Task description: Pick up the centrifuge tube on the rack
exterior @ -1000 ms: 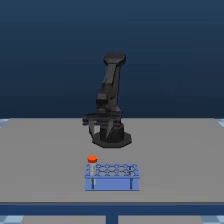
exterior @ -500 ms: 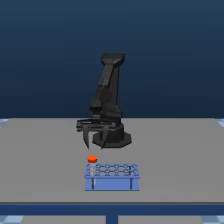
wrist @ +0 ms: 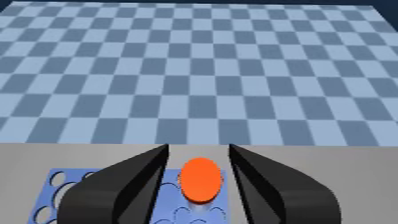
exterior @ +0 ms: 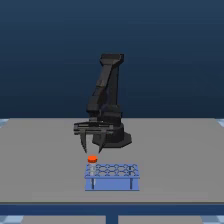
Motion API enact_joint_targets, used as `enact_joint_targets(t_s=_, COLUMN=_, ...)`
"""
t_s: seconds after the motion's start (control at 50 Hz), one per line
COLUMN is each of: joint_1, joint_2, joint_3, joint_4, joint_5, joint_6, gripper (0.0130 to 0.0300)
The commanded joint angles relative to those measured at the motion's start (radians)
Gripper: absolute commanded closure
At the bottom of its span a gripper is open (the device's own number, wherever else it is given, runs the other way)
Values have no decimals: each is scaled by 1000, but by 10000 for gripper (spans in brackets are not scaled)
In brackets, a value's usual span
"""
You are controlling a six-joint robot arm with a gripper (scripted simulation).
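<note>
The blue rack [exterior: 112, 176] stands on the grey table near its front edge. The centrifuge tube [exterior: 92, 161] stands upright in a hole at the rack's corner on the exterior view's left, its orange-red cap on top. My gripper [exterior: 92, 148] hangs open just above the cap, its dark fingers pointing down. In the wrist view the orange cap [wrist: 200, 179] shows between the two dark fingers [wrist: 133, 182], over the rack [wrist: 62, 187]. The fingers do not touch the tube.
The arm's black base [exterior: 117, 137] sits on the grey table [exterior: 40, 155] behind the rack. A checkered floor [wrist: 195, 70] lies beyond the table edge in the wrist view.
The gripper has swung forward and down from beside the base to a spot just above the tube's cap. The rack and tube have not moved.
</note>
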Motion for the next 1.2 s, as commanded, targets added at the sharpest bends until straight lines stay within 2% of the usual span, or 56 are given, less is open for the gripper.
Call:
enact_joint_targets(t_s=0.02, joint_1=-2, joint_2=8, joint_3=-8, joint_4=-22, joint_5=1, joint_6=31, gripper=130)
enact_joint_targets(t_s=0.5, joint_1=-3, joint_2=19, joint_3=-10, joint_4=-6, joint_5=-1, joint_6=12, gripper=130)
enact_joint_targets(t_s=1.2, joint_1=-2, joint_2=48, joint_3=21, joint_4=219, joint_5=-23, joint_6=-218, gripper=130)
